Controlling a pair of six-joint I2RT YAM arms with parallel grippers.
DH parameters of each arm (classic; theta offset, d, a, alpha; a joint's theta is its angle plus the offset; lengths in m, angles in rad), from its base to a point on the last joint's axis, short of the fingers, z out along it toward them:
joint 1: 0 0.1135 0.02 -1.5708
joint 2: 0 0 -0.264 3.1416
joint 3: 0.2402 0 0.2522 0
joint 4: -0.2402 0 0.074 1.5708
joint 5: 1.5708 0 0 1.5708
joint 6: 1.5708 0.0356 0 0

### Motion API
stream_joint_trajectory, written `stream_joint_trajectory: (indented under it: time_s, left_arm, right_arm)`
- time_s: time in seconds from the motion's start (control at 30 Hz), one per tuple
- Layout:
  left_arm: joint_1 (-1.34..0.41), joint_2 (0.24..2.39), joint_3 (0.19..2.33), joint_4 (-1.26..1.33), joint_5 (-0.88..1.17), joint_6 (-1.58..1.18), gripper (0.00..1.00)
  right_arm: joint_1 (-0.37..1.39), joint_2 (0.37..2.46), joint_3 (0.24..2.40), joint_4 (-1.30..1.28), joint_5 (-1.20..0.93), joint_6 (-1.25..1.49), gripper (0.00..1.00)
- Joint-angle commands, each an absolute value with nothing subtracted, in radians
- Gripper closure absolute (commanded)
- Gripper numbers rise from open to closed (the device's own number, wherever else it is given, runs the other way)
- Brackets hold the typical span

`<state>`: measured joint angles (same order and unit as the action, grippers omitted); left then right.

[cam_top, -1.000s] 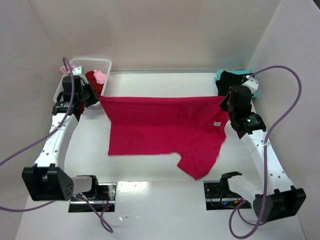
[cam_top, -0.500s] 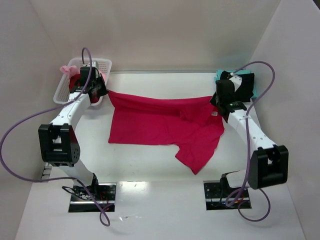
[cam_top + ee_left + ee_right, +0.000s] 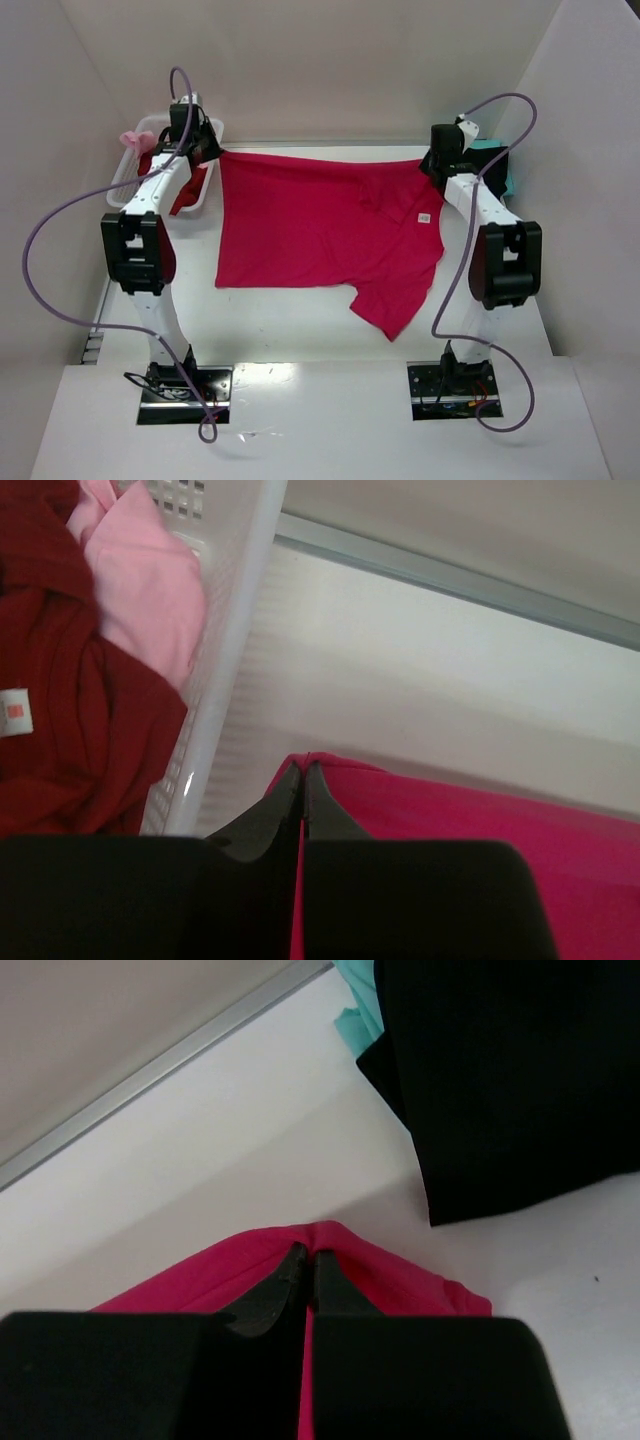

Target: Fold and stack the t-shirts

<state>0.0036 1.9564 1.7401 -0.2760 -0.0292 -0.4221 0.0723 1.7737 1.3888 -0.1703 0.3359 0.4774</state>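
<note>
A bright crimson-pink t-shirt (image 3: pixel 300 230) is held spread with its far edge above the white table, its white neck tag (image 3: pixel 423 217) showing near the right side. My left gripper (image 3: pixel 212 155) is shut on its far left corner, right beside the basket; in the left wrist view the fingertips (image 3: pixel 303 767) pinch the cloth edge (image 3: pixel 480 820). At the far right corner my right gripper (image 3: pixel 430 165) is shut on the shirt, the cloth (image 3: pixel 400 1270) bunched over its tips (image 3: pixel 308 1252). One sleeve hangs toward the near edge (image 3: pixel 390 310).
A white lattice basket (image 3: pixel 230 650) at the far left holds a dark red tee (image 3: pixel 70 730) and a pale pink one (image 3: pixel 140 590). A black tee (image 3: pixel 510 1080) lies on a teal one (image 3: pixel 355 1000) at the far right. The back wall is close behind both grippers.
Both arms have stretched toward the back wall, carrying the shirt's far edge with them. The shirt now hangs lower and farther back.
</note>
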Motion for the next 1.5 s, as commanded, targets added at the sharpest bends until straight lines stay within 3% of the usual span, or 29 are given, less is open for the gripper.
stream_joint_trajectory:
  time_s: [0.0,0.57,1.0,1.47]
  left_arm:
    - [0.006,2.043,1.85,-0.261,-0.057,-0.423,1.0]
    - [-0.003,2.353,2.143,-0.281,-0.12,-0.403,1.0]
    - [-0.003,2.43,2.206,-0.29,-0.129,-0.394,1.0]
    - [-0.003,2.457,2.206,-0.299,-0.118,-0.385,1.0]
  right_arm:
    - [0.046,1.86,1.503,-0.087,0.35,0.454,1.0]
    - [0.014,2.327,1.96,-0.091,0.256,0.403,1.0]
    - [0.014,2.47,2.105,-0.117,0.195,0.373,0.99]
    - [0.005,2.442,2.091,-0.158,0.077,0.316,0.65]
